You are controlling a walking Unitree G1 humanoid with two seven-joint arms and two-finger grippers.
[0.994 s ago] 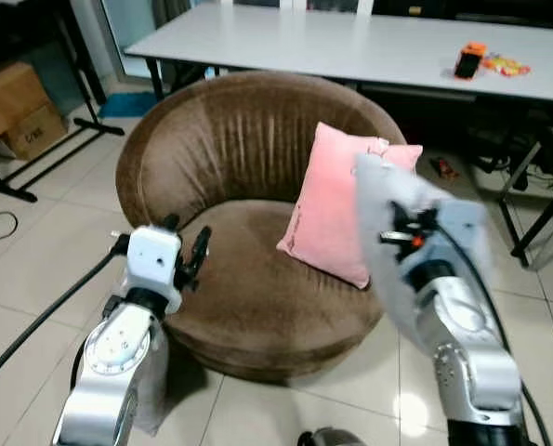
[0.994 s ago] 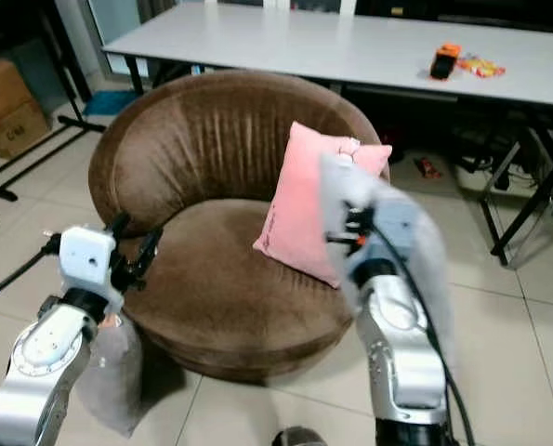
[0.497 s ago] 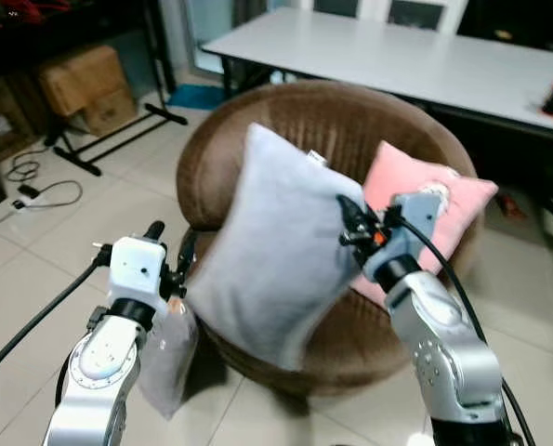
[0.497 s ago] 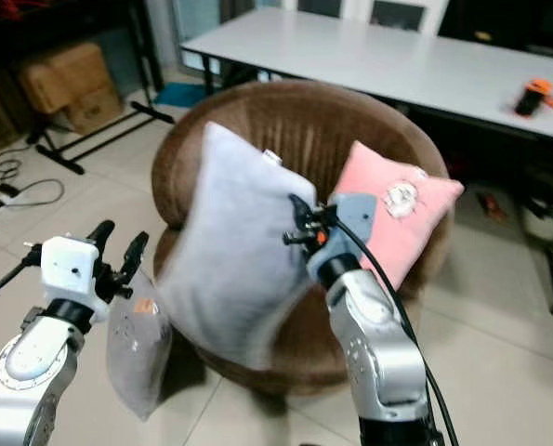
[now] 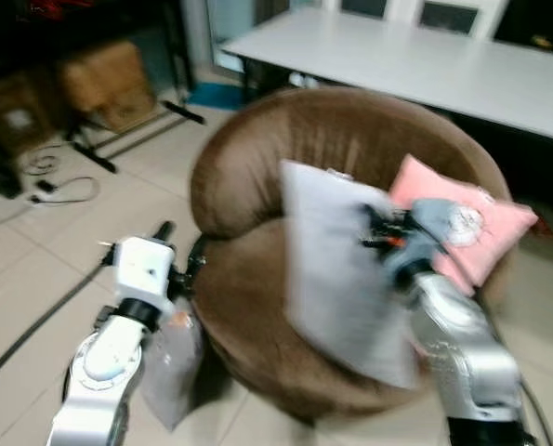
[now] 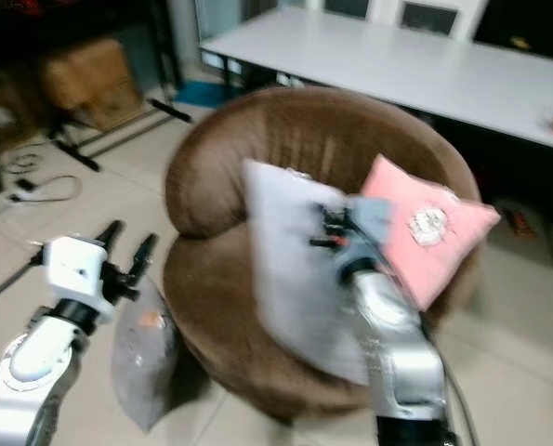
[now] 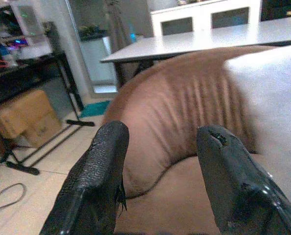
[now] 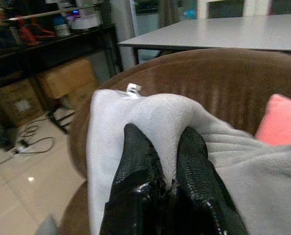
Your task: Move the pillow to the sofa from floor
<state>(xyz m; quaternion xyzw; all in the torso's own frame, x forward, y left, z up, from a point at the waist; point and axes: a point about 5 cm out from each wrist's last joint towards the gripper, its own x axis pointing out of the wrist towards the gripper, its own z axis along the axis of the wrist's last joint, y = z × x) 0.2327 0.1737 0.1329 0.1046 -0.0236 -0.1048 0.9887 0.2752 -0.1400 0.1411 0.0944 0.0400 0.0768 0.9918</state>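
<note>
Gray pillow (image 5: 336, 269), pinched by the right gripper (image 8: 166, 169), hangs over the sofa (image 5: 257, 167) beside one pink pillow (image 5: 471, 228); left gripper (image 7: 160, 161) wide.

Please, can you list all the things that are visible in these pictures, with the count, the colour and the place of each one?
grey pillow: 1, grey, held over the sofa seat
pink pillow: 1, pink, leaning on the sofa's right side
sofa: 1, brown, round, on the tiled floor
second grey pillow: 1, grey, on the floor at the sofa's left
table: 1, white, behind the sofa
cardboard boxes: 3, brown, far left
cables: dark, floor at left
left gripper: 1, black fingers open, left of the sofa
right gripper: 1, black fingers pinching the grey pillow
</note>
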